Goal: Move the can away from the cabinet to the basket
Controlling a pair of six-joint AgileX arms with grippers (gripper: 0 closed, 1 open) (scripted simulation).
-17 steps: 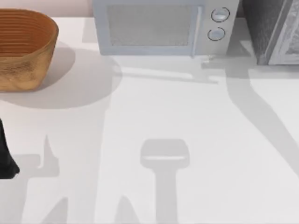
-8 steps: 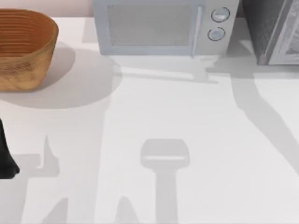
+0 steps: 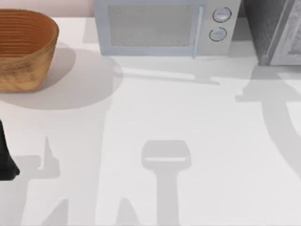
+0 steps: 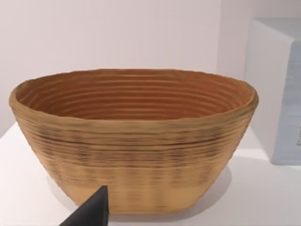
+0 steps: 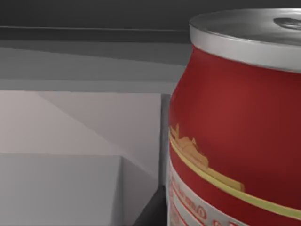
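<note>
Top view: wide bare table [image 3: 197, 141] lies between basket [image 3: 23, 49], far left of the microwave [image 3: 160, 28], and cabinet [image 3: 275, 30], right of it. Can [image 5: 235, 132] sits close before the right wrist camera; grip cannot be told.

One wicker basket [image 3: 23, 47] sits on the one white table [image 3: 188, 122]. To the right of the basket stands one light grey microwave [image 3: 160, 28] with two round knobs [image 3: 221, 15], and further right of the basket, one dark speckled cabinet [image 3: 275, 28]. One red drink can [image 5: 235, 132] appears in the right wrist view.
</note>
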